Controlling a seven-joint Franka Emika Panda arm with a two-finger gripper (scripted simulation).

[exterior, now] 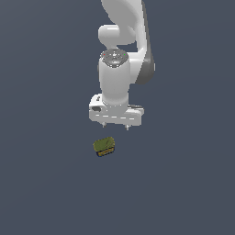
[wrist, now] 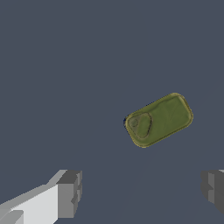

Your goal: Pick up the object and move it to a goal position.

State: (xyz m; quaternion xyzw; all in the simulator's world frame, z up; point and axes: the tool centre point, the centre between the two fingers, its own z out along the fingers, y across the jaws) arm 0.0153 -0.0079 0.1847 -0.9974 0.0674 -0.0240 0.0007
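The object (exterior: 104, 146) is a small olive-green boxy block with a yellow-orange band along its lower edge. It lies on the dark grey floor, just below and slightly to the exterior view's left of my gripper (exterior: 115, 125). The white gripper hangs above the floor, pointing down, its two short fingertips spread wide with nothing between them. In the wrist view the block (wrist: 159, 119) shows from above as a rounded green rectangle lying askew, apart from both grey fingertips (wrist: 70, 194), and off the line between them. My gripper (wrist: 142, 190) is open and empty.
The dark grey floor (exterior: 46, 183) spreads flat in every direction around the block. The white arm (exterior: 124, 27) rises from the gripper to the top of the exterior view. No other object shows.
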